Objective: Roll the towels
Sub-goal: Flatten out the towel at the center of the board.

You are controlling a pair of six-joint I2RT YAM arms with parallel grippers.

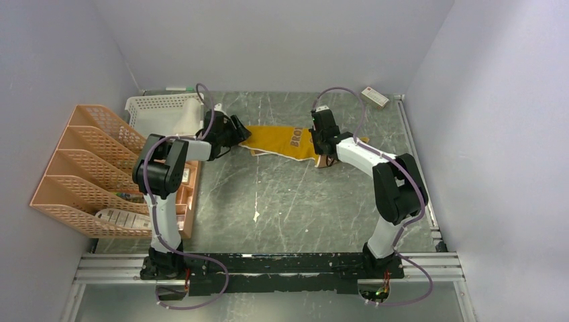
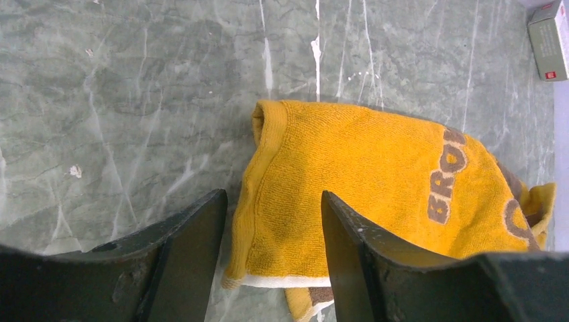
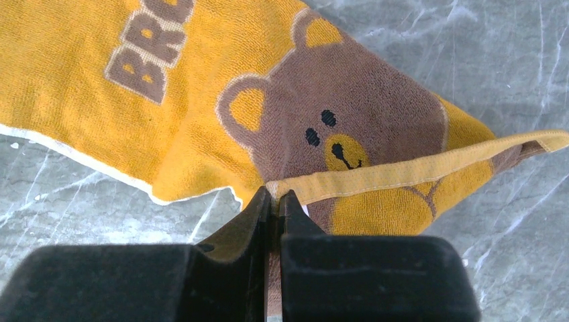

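Spreading over the grey marbled bench [image 1: 288, 201], the mustard-yellow bear towel [image 1: 278, 139] lies rumpled and unrolled toward the far side. Well left of the towel stands a peach file rack [image 1: 87, 168], and a white mesh basket [image 1: 161, 111] sits nearer the towel's left end. The left pincer [image 2: 272, 201] is released, its fingers straddling that left end. The right pincer [image 3: 275, 196] is clenched on the towel's hem at its right end. A small white-and-red box [image 1: 374, 96] lies beyond the towel's right end.

White arms [image 1: 359, 153], black joints; lilac cables [image 1: 209, 115]; matte black, wedge-shaped fingers [image 2: 194, 235].
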